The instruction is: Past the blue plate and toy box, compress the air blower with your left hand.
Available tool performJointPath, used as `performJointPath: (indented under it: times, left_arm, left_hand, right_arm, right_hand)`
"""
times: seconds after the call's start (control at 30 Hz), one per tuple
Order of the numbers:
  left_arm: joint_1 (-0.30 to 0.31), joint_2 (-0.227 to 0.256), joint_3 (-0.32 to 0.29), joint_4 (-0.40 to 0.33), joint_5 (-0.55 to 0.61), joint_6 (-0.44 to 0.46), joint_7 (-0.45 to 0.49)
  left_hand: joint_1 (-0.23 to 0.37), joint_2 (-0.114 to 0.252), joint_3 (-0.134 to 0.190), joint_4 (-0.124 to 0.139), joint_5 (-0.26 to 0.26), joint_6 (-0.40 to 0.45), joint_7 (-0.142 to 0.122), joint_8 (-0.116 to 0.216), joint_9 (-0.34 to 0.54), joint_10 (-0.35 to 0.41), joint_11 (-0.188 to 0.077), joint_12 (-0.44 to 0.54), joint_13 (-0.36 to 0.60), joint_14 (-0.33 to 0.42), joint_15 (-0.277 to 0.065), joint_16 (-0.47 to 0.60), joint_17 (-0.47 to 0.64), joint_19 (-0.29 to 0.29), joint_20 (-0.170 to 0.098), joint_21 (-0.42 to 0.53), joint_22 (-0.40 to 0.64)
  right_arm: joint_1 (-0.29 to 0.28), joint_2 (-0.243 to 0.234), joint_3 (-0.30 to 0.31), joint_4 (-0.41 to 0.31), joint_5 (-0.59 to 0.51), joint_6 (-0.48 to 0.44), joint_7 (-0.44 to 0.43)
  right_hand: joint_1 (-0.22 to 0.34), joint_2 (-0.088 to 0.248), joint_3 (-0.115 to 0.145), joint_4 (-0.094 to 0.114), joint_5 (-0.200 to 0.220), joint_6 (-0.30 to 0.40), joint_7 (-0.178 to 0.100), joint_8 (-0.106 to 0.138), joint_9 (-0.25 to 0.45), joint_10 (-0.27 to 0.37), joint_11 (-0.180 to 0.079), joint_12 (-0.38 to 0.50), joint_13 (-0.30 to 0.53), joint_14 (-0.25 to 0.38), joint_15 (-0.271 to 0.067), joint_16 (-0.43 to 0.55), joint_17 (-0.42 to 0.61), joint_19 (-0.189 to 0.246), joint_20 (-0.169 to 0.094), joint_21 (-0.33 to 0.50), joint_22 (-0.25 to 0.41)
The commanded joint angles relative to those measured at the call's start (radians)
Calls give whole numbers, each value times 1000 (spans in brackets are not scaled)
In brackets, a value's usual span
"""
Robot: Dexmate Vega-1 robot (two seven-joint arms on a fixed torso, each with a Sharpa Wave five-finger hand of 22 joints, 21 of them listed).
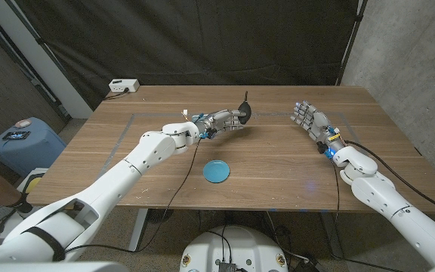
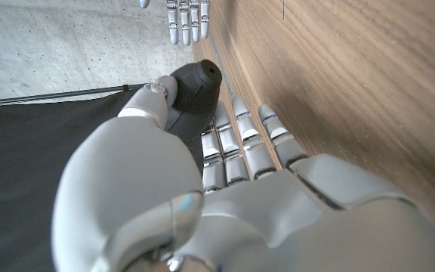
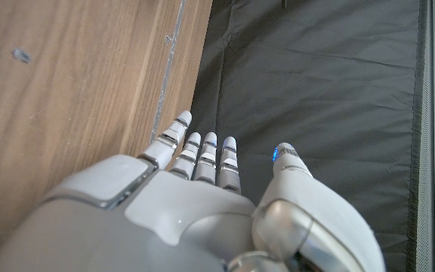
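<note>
No text, label, brand or number is legible on anything here

The desk (image 1: 278,162) is brown wood with a fine grain and a smooth, matt finish. Both the left hand (image 2: 202,189) and the right hand (image 3: 202,204) look like glossy pale plastic. The air blower (image 2: 191,91) seems to be dull black rubber. The blue plate (image 1: 217,171) looks smooth. Behind hangs matt black cloth (image 1: 202,38).

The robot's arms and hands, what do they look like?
Both arms wear smooth white rounded shells with dark joint bands. The left hand and right hand are silvery grey, with segmented fingers and small blue lights. Thin black cables trail from each wrist.
</note>
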Motion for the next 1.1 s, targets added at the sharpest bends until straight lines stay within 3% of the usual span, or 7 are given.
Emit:
performJointPath:
  times: [0.03,0.33,0.4,0.43,0.57,1.1]
  left_arm:
    - [13,-5,-5,-18,-5,7,43]
    - [24,-13,-10,-28,-7,3,77]
    - [25,-14,-11,-27,-8,2,81]
    - [25,-14,-11,-26,-8,1,81]
    - [30,-18,-16,-25,-13,-1,91]
    - [29,-20,-25,-9,-28,2,102]
  left_hand:
    - [18,2,3,-9,7,52,-9,19,-2,51,-16,13,-3,40,-18,19,0,28,-8,16,4]
    - [37,3,7,-12,17,158,-30,52,-14,157,-54,23,-19,120,-52,50,-6,87,-26,44,3]
    - [39,3,6,-12,18,172,-35,57,-16,172,-52,25,-20,136,-60,57,-5,96,-29,49,3]
    - [40,3,6,-11,20,183,-33,60,-17,187,-67,27,-21,143,-66,59,-7,105,-31,53,3]
    - [57,5,8,-16,24,226,-40,75,-23,226,-56,26,-29,181,-80,76,-6,132,-42,67,2]
    - [121,16,3,-27,24,323,-67,102,-45,340,-70,25,-50,254,-122,133,25,184,-69,100,2]
  right_arm:
    - [-14,-7,7,-12,5,2,0]
    - [-28,-10,12,-24,6,3,-9]
    - [-30,-11,13,-26,6,3,-11]
    - [-31,-11,13,-27,6,3,-12]
    - [-32,-12,12,-28,6,0,-14]
    - [-18,-3,0,-20,6,-14,-16]
  right_hand:
    - [-10,0,3,-8,-1,8,0,4,0,4,-1,0,0,6,-19,3,1,11,-14,0,3]
    - [-10,0,4,-9,-1,8,0,4,0,3,-3,0,0,5,-19,3,1,11,-14,0,3]
    - [-10,0,4,-9,-1,7,-1,3,0,3,-2,0,0,5,-18,3,1,11,-14,0,3]
    - [-10,0,4,-9,-1,7,0,3,0,4,-3,0,0,5,-19,3,1,11,-14,0,3]
    - [-10,0,4,-10,-1,8,-1,3,0,4,-2,0,0,5,-18,3,1,11,-14,0,3]
    - [-10,0,5,-10,-1,8,0,3,0,5,-1,0,0,5,-19,3,2,11,-15,0,3]
